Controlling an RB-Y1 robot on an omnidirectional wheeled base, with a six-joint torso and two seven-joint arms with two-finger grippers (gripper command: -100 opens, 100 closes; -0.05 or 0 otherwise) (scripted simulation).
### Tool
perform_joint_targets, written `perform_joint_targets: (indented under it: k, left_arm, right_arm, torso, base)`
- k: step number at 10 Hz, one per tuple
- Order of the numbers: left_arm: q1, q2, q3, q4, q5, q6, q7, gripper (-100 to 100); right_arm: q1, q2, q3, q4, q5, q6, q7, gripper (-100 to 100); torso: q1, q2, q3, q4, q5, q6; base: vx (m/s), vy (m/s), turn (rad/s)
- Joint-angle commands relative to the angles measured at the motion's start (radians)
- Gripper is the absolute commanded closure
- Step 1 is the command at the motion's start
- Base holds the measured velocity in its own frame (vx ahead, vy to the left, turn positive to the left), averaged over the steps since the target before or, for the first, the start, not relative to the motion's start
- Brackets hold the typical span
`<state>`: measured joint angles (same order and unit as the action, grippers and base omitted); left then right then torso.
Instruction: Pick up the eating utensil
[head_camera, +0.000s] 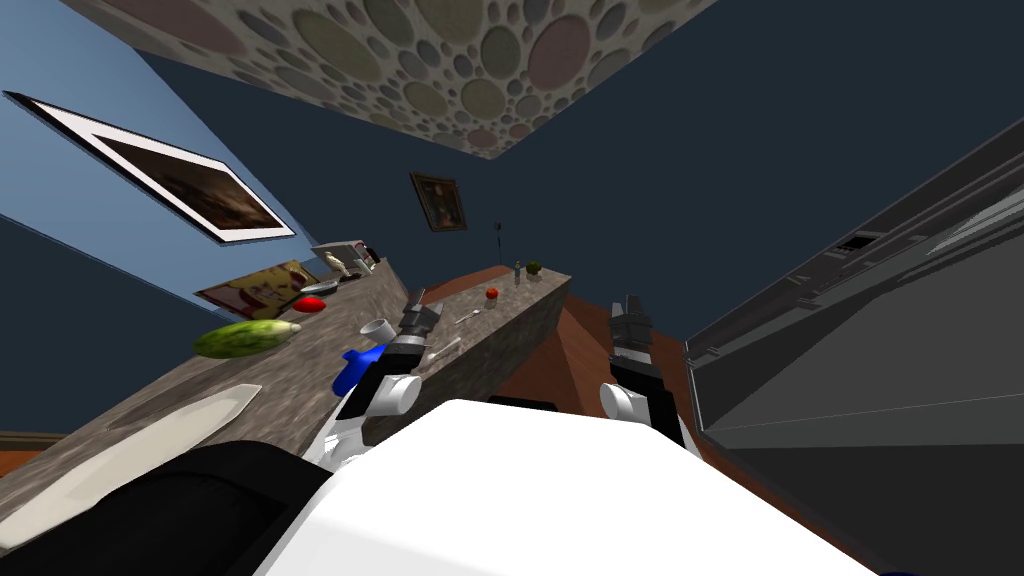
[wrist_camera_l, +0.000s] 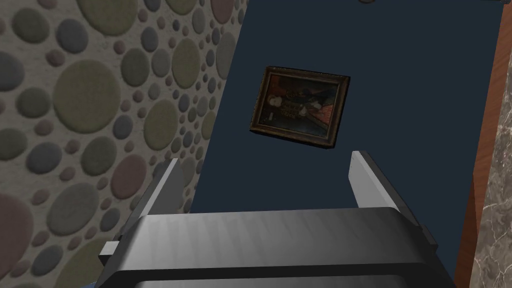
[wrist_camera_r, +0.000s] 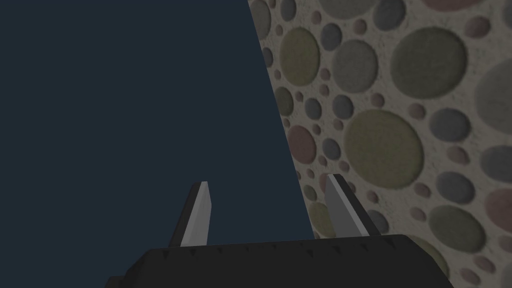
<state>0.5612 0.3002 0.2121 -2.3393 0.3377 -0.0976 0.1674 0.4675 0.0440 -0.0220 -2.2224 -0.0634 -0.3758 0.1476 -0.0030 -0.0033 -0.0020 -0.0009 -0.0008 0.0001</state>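
A small light spoon (head_camera: 469, 317) lies on the grey stone counter (head_camera: 300, 350), just beyond my left gripper (head_camera: 424, 312). A second pale, slim utensil (head_camera: 444, 350) lies nearer, beside my left forearm at the counter's edge. The left gripper (wrist_camera_l: 265, 159) is raised over the counter, open and holding nothing. My right gripper (head_camera: 630, 304) hangs off the counter over the brown floor. It too stands open and holds nothing (wrist_camera_r: 268, 181).
On the counter are a white cup (head_camera: 377, 328), a blue object (head_camera: 355, 368), a green cucumber (head_camera: 245, 338), a red item (head_camera: 309, 303), a small red fruit (head_camera: 491, 293) and a long white dish (head_camera: 130, 440). A dark cabinet (head_camera: 870, 350) stands on the right.
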Motion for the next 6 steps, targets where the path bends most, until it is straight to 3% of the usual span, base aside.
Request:
perform_joint_targets:
  k: [1,2,3,5,6]
  left_arm:
    - [0.006,0.023,0.023,-0.005,0.038,0.050,0.021,-100]
    - [0.006,0.023,0.023,-0.005,0.038,0.076,0.021,-100]
    - [0.012,0.043,0.042,-0.008,0.070,0.102,0.040,-100]
    - [0.012,0.043,0.042,-0.008,0.070,0.137,0.040,-100]
    - [0.019,0.063,0.060,-0.011,0.102,0.179,0.058,-100]
  right_arm:
    - [0.000,0.000,0.000,0.000,0.000,0.000,0.000,0]
    - [0.000,0.000,0.000,0.000,0.000,0.000,0.000,0]
    - [0.000,0.000,0.000,0.000,0.000,0.000,0.000,0]
    - [0.000,0.000,0.000,0.000,0.000,0.000,0.000,0]
    - [0.000,0.000,0.000,0.000,0.000,0.000,0.000,0]
  torso:
    - [0.000,0.000,0.000,0.000,0.000,0.000]
    - [-0.001,0.000,0.000,0.000,0.000,0.000]
    - [0.000,0.000,0.000,0.000,0.000,0.000]
    - [0.000,0.001,0.000,0.000,0.000,0.000]
    - [0.002,0.002,0.001,0.000,0.000,0.000]
  base:
    - [0.055,-0.063,-0.009]
    - [0.043,-0.049,0.002]
    - [0.050,-0.051,-0.014]
    - [0.027,-0.034,0.000]
    - [0.033,-0.041,-0.020]
